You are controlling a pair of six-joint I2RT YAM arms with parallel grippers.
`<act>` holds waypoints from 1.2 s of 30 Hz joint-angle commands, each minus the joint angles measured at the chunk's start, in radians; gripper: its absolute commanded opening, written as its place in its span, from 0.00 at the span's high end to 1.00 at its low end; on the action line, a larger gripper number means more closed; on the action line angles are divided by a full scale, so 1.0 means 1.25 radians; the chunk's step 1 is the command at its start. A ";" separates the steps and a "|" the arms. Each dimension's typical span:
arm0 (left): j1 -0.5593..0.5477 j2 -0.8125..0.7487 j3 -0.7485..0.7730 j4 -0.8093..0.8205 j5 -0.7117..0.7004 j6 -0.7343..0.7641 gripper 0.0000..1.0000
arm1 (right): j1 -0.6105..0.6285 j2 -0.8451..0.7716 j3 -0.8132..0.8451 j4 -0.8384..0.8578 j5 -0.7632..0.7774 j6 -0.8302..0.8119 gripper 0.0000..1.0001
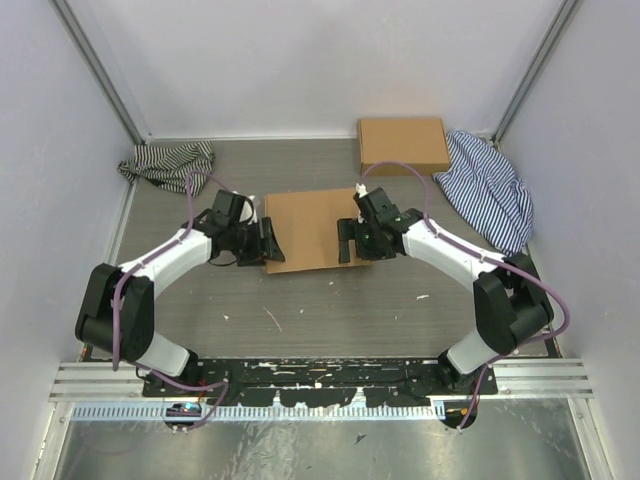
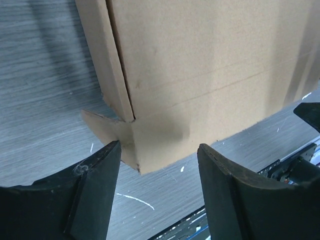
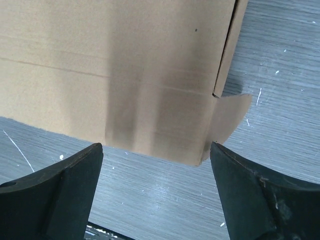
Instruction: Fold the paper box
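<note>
The paper box lies flat in the middle of the table, a closed brown rectangle. My left gripper is at its near left corner and stands open. In the left wrist view that corner of the box reaches between the fingertips of the gripper, with a small tab sticking out sideways. My right gripper is open at the near right corner. In the right wrist view the box ends just ahead of the gripper, and a tab pokes out to the right.
A ready-made brown cardboard box stands at the back right. A striped cloth lies beside it and another striped cloth at the back left. Walls close in three sides. A metal rail runs along the near edge.
</note>
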 commanded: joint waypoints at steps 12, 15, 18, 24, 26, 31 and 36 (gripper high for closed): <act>-0.032 -0.032 -0.044 -0.032 -0.031 -0.003 0.31 | 0.009 -0.024 -0.017 0.019 -0.002 0.001 0.06; -0.041 -0.019 -0.038 -0.028 -0.032 -0.003 0.31 | 0.010 -0.021 -0.022 0.029 -0.017 -0.002 0.06; -0.049 -0.020 -0.028 -0.038 -0.048 0.002 0.31 | 0.011 -0.024 -0.023 0.029 -0.015 -0.006 0.06; -0.049 -0.043 -0.007 -0.072 -0.125 0.015 0.29 | 0.011 -0.021 -0.019 0.024 0.001 -0.016 0.06; -0.049 -0.048 -0.004 -0.074 -0.140 0.014 0.29 | 0.011 -0.017 -0.020 0.027 0.001 -0.015 0.05; -0.051 -0.062 0.011 -0.079 -0.162 0.022 0.29 | 0.011 -0.026 -0.021 0.027 0.011 -0.010 0.05; -0.052 -0.077 0.019 -0.057 -0.162 0.028 0.28 | 0.011 -0.032 -0.020 0.027 0.014 -0.013 0.05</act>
